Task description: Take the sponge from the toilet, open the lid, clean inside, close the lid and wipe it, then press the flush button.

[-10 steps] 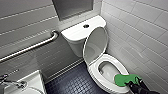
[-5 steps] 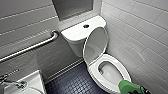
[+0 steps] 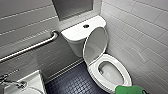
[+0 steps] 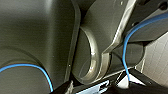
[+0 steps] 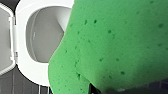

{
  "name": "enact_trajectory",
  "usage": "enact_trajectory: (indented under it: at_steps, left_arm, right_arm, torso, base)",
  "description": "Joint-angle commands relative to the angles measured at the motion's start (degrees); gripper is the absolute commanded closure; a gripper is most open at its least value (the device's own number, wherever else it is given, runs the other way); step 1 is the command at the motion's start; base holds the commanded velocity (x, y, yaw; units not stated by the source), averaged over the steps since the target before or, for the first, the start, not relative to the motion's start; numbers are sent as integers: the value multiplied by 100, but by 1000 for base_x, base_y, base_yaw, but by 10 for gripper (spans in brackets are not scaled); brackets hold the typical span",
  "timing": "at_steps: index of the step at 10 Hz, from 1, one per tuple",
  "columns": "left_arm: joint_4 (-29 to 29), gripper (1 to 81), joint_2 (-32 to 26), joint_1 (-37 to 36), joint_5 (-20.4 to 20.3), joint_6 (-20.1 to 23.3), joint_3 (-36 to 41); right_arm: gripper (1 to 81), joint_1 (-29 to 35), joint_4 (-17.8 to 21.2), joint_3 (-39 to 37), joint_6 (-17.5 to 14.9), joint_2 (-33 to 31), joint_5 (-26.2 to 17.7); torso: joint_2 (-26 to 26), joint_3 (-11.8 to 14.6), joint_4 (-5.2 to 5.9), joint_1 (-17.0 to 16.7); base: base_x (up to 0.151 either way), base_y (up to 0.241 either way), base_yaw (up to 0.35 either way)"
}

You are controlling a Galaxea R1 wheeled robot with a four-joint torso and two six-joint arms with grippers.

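Bright green porous sponge [image 5: 112,45] gripped in the closed right jaws, at the front edge of the glossy white ceramic toilet [image 3: 75,36]. White oval plastic lid [image 3: 96,43] raised against the toilet's tank. Dark blue studded floor [image 3: 72,82] around the toilet; white-tiled wall [image 3: 140,25] beside it.

Toilet [image 3: 77,32]: glossy ceramic; lid [image 3: 96,45]: smooth plastic; sponge [image 5: 120,42]: matt, pitted foam; grab bar [image 3: 32,47] L of toilet: satin metal.

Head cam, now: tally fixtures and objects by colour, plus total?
White: 2, toilet, sink
Green: 1, sponge
Metal: 2, grab bar, tap
Dark: 1, flush button
Total: 6
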Motion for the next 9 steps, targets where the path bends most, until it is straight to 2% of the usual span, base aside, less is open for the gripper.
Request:
enact_trajectory:
  at_steps: [1,3,4,5,7,9]
  left_arm:
    - [34,10,-46,245,522,31,26]
    - [34,10,-38,245,522,31,26]
    - [43,10,-38,245,522,31,26]
    - [34,10,-38,245,522,31,26]
    - [34,10,-38,245,522,31,26]
    - [17,10,-64,245,522,31,26]
  right_arm:
    - [811,911,136,450,-557,-136,-219]
    - [811,1683,1355,345,-1707,268,-255]
    - [811,2018,1915,221,-2160,498,-246]
    - [811,2299,2337,10,-2477,736,-246]
    - [811,2599,2856,-605,-2811,1228,-272]
    - [811,2845,3013,-1742,-2855,1587,-1174]
  torso:
    - [0,0,0,0]
    - [0,0,0,0]
    - [0,0,0,0]
    - [0,0,0,0]
    - [0,0,0,0]
    - [0,0,0,0]
  base:
    - [0,0,0]
    - [0,0,0]
    - [0,0,0]
    - [0,0,0]
    - [0,0,0]
    - [0,0,0]
